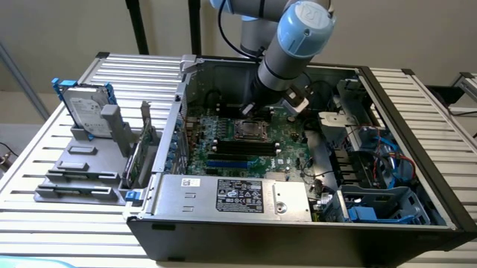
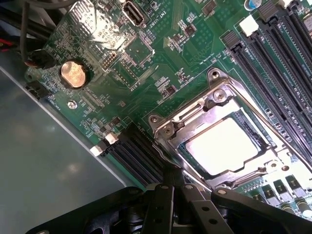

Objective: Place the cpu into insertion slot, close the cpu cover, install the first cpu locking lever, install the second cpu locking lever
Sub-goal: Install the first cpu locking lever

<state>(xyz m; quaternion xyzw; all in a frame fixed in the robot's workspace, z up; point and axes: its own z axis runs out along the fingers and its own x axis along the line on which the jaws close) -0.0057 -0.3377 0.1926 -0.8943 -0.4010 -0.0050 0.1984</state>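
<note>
In the wrist view the cpu (image 2: 222, 146) lies silvery face up in the insertion slot (image 2: 253, 127). The cpu cover (image 2: 195, 113), a silvery metal frame, is down flat around it. My gripper (image 2: 170, 178) is shut, its black fingers together right at the edge of the socket, and I see nothing held between them. From the exterior view the arm reaches down into the open computer case, with the gripper (image 1: 251, 109) just behind the insertion slot (image 1: 249, 129) on the green board.
Long black memory slots (image 2: 273, 73) run beside the socket. A coin battery (image 2: 74, 73) sits on the board. A grey labelled metal box (image 1: 231, 195) fills the case front. Blue cables (image 1: 387, 162) crowd the exterior view's right. A hard drive (image 1: 86, 109) stands outside on a grey rack.
</note>
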